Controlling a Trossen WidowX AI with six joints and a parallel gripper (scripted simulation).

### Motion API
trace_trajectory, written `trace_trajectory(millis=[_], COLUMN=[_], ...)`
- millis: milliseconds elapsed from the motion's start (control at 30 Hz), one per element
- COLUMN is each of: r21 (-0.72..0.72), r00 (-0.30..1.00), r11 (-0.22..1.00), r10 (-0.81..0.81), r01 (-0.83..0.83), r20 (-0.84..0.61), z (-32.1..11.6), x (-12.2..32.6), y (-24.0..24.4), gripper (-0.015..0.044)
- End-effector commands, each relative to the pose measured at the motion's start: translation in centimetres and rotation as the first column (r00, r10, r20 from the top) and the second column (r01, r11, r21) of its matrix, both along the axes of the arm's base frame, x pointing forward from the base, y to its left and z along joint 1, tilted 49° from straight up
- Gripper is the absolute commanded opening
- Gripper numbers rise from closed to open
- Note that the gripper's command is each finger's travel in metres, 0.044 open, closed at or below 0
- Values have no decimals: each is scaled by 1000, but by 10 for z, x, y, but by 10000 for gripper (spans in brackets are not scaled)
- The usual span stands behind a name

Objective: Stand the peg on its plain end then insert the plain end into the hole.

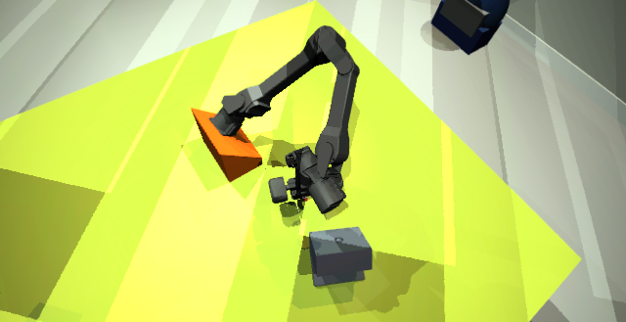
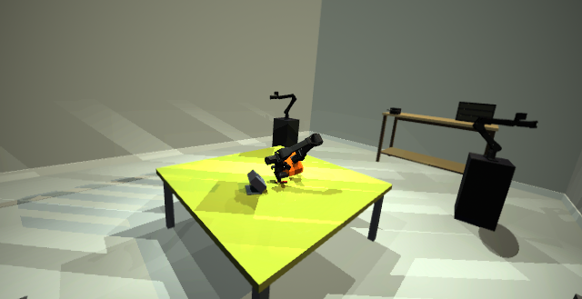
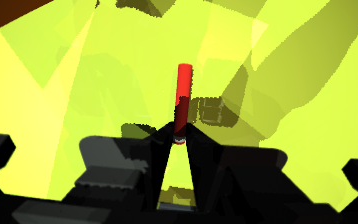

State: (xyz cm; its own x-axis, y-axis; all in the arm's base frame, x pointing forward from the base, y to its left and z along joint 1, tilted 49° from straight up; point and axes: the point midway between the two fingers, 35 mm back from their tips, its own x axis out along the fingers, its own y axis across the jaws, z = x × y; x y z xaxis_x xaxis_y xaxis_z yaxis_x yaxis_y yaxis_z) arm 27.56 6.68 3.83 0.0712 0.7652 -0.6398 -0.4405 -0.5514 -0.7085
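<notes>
A red peg points away from the fingertips in the wrist view, its white-banded end at the fingers. My gripper is shut on the peg near the band. In the top view the arm mostly hides the peg. I cannot tell whether the peg touches the table. The grey sloped panel stands on the table close to the gripper, below it in the top view. Its hole shows as a small ring in the upper face and holds no peg.
The arm's base sits on an orange wedge, up and left of the gripper in the top view. The table is yellow-green with patchy shadows. Other arms on black pedestals and a workbench stand off the table.
</notes>
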Motion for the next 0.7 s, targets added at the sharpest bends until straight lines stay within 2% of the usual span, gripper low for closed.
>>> trace_trajectory(millis=[0,667], r21=[-17,-85], r00=[1000,983], r11=[1000,985], r10=[-24,-142], r01=[25,152], r20=[16,116], z=[2,10], x=[-1,-10], y=[-2,-6], gripper=[51,51])
